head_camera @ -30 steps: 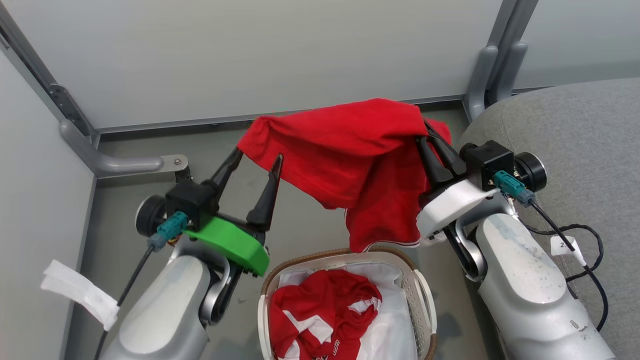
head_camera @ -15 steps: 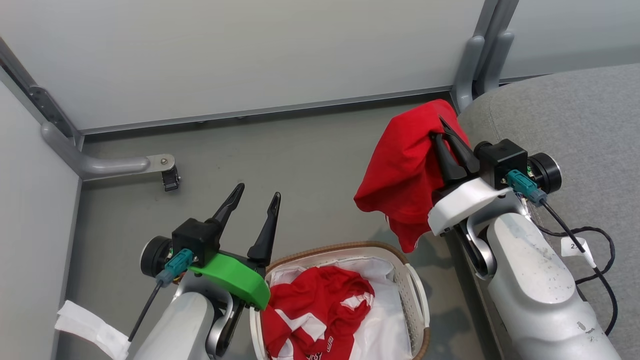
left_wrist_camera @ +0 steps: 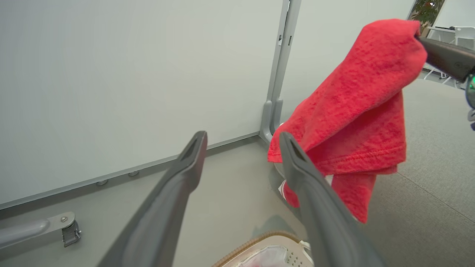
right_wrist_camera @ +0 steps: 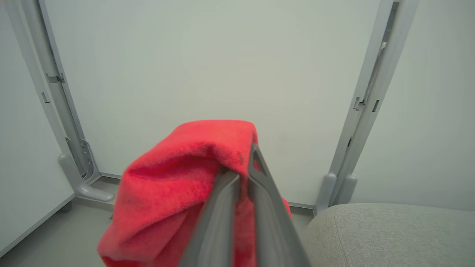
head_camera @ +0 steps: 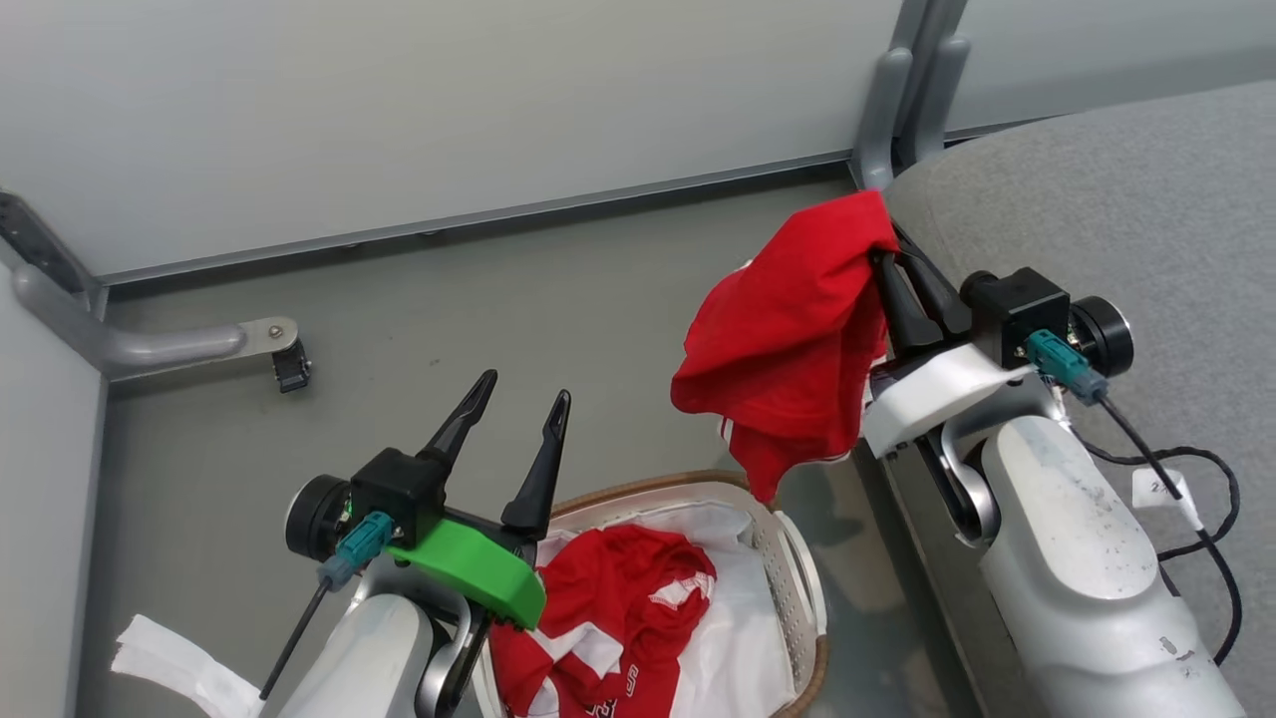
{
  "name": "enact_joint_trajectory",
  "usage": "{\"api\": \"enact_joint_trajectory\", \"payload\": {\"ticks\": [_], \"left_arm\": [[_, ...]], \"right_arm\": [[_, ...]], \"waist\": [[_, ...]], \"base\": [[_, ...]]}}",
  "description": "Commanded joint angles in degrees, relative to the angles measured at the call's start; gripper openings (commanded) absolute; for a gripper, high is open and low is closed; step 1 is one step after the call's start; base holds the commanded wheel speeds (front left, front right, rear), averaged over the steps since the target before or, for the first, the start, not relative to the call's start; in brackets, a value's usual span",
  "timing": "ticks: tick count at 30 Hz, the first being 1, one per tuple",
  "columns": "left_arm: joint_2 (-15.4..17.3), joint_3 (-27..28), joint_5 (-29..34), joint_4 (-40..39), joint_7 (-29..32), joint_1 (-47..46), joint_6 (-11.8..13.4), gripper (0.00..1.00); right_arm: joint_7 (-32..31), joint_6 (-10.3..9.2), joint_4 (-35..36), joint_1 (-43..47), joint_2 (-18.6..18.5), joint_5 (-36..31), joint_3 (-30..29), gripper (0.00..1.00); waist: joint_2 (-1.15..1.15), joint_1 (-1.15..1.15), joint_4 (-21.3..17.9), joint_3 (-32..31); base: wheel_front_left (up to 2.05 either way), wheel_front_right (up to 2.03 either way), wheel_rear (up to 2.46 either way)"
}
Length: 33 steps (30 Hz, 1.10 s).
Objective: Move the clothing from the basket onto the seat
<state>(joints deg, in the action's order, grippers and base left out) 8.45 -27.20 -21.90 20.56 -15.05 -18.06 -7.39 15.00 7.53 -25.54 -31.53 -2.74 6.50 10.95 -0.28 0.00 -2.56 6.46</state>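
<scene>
Since the earlier frame, the red shirt (head_camera: pixel 788 349) is no longer stretching between both arms. It is now hanging bunched from the right gripper (head_camera: pixel 890 247) alone, while the head view is swinging toward the sofa seat (head_camera: pixel 1116 199).

The robot is carrying out the transfer step, with the first garment lifted clear and travelling seatward. The shirt is dangling above and to the right of the laundry basket (head_camera: pixel 797 568), its lowest corner just over the brown rim, beside the seat's rounded corner rather than over the cushion.

The right gripper is clenching the shirt's top fold, its two fingers pressed together. How much cloth is pinched is probably modest, though the drape is hiding the contact.

The left gripper (head_camera: pixel 525 389) is spread wide and grasping nothing, hovering at the basket's left rim.

A second red garment (head_camera: pixel 608 608) with white panels is lying inside the basket on the white lining (head_camera: pixel 738 648).

The next move is calling for more travel rightward from the basket until the shirt is fully over the seat, then a release.
</scene>
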Motion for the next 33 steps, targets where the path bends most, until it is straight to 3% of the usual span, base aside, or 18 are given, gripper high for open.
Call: {"api": "enact_joint_trajectory", "payload": {"ticks": [1, 12, 18, 26, 33], "left_arm": [[0.4, 0.2, 0.3, -0.5, -0.2, 0.6, -0.1, 1.0], [2.1, 0.1, 2.3, -2.6, -0.2, -2.2, -0.2, 1.0], [3.3, -1.2, 2.7, -2.6, -0.2, -3.8, -0.2, 1.0], [4.6, -3.3, 2.2, -2.7, -0.2, -5.2, -0.2, 1.0], [5.0, -5.3, 1.9, -3.4, -0.2, -6.5, -0.2, 1.0]], "right_arm": [[0.3, -0.08, 0.8, -0.6, -0.3, -0.6, -0.7, 0.0], [0.3, -0.08, 4.3, -0.5, -0.2, -3.4, -6.0, 0.0], [0.3, -0.08, 5.1, 0.1, -0.2, -3.3, -9.0, 0.0], [0.3, -0.08, 5.8, 1.1, -0.2, -3.8, -11.3, 0.0], [0.3, -0.08, 5.9, -1.8, -0.2, -4.4, -12.2, 0.0]], "waist": [[0.28, 0.0, -3.2, 1.4], [0.28, 0.0, -16.8, 6.5], [0.28, 0.0, -21.7, 8.9], [0.28, 0.0, -24.2, 10.4], [0.28, 0.0, -23.0, 12.5]], "base": [[0.0, 0.0, 0.0], [0.0, 0.0, 0.0], [0.0, 0.0, 0.0], [0.0, 0.0, 0.0], [0.0, 0.0, 0.0]]}}
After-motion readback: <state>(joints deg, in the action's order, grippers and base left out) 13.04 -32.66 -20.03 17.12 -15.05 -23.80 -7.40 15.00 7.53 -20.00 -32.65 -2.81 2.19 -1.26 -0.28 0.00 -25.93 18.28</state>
